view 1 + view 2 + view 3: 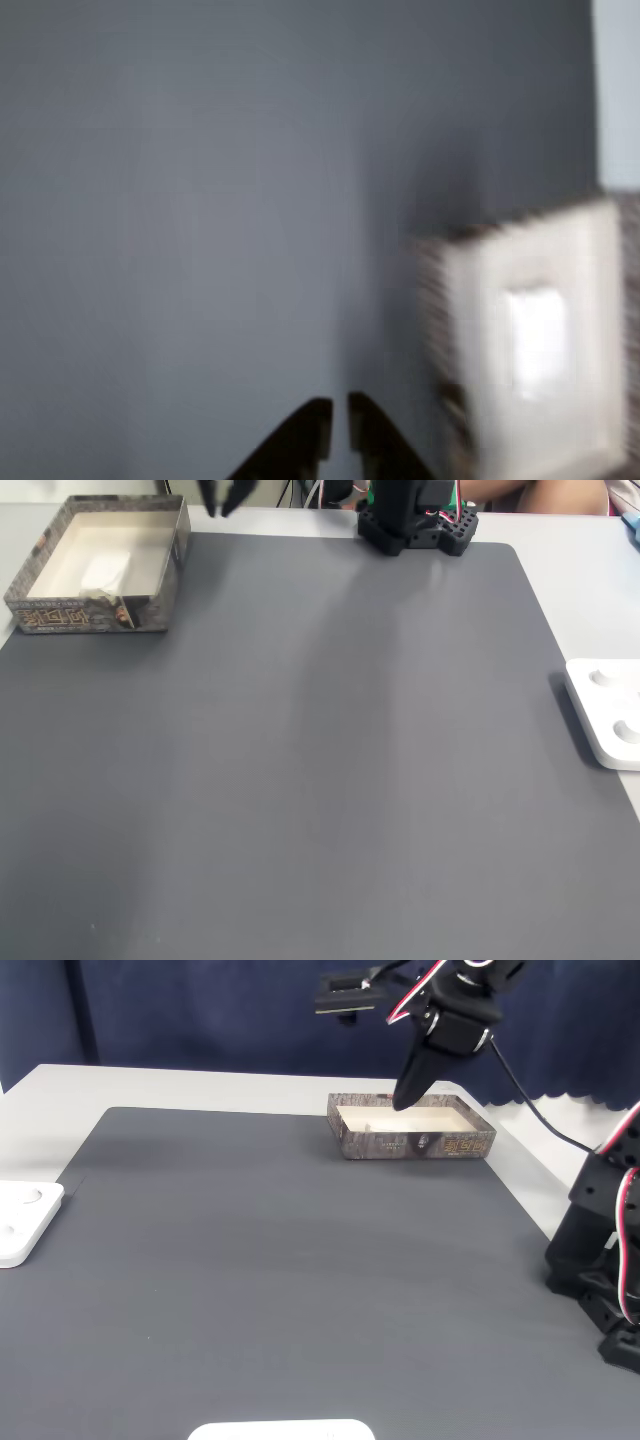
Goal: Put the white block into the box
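Nearest you in a fixed view, the grey surface (320, 780) lay bare, with a flat white device (608, 712) at its right edge. Farther back, at the upper left, the box (96, 614) already held the white block (104, 572) on its pale floor, a small matte piece near the middle. Your end effector (226, 502) hung above the box's far corner, fingers narrowly parted and gripping nothing. I judged the placing done; only withdrawing remained.

Matt grey mat (330, 760), box (150, 615) rim brown-textured
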Robot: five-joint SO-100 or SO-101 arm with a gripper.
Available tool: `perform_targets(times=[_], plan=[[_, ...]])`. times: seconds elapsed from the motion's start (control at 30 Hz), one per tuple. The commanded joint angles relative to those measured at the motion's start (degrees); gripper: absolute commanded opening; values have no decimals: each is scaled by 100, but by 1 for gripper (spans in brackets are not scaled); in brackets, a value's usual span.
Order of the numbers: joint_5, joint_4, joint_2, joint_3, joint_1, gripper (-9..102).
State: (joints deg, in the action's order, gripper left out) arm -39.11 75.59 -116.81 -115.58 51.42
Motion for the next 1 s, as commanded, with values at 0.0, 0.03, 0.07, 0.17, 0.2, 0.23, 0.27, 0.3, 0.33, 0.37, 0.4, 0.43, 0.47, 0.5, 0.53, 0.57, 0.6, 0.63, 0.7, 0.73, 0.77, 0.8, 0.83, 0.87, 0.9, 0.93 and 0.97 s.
perform_targets(times=[0.0, 0.03, 0.07, 0.17, 0.2, 0.23, 0.27, 0.3, 0.33, 0.37, 0.4, 0.43, 0.47, 0.5, 0.53, 0.57, 0.6, 0.63, 0.7, 0.73, 0.77, 0.8, 0.83, 0.87, 0.9, 0.93, 0.97], plan=[[914, -123, -642, -281, -1055, -2], [1143, -132, -721, -431, -1274, -2], [1362, -132, -800, -571, -1485, -2], [1978, -132, -1090, -932, -2118, -2], [2153, -132, -1222, -1046, -2320, -2], [2303, -141, -1345, -1160, -2522, -2], [2461, -149, -1459, -1283, -2698, -2], [2602, -185, -1582, -1415, -2892, -2], [2716, -229, -1696, -1556, -3059, -2], [2795, -299, -1802, -1705, -3199, -2], [2865, -378, -1907, -1854, -3313, -2], [2971, -448, -2030, -1995, -3401, -2], [3015, -466, -2145, -2127, -3454, -2], [3067, -475, -2276, -2250, -3507, -2], [3138, -475, -2417, -2382, -3542, -2], [3182, -492, -2575, -2549, -3595, -2], [3252, -527, -2733, -2733, -3647, -2], [3401, -589, -2892, -2927, -3727, -2], [3674, -729, -3243, -3384, -3920, -2], [3762, -721, -3445, -3586, -3999, -2], [3814, -712, -3647, -3788, -4061, -2], [3841, -712, -3832, -3964, -4096, -2], [3841, -703, -4017, -4122, -4131, -2], [3902, -703, -4219, -4271, -4157, -2], [4043, -703, -4430, -4403, -4184, -2], [4113, -712, -4658, -4526, -4201, -2], [4157, -712, -4904, -4641, -4219, -2]])
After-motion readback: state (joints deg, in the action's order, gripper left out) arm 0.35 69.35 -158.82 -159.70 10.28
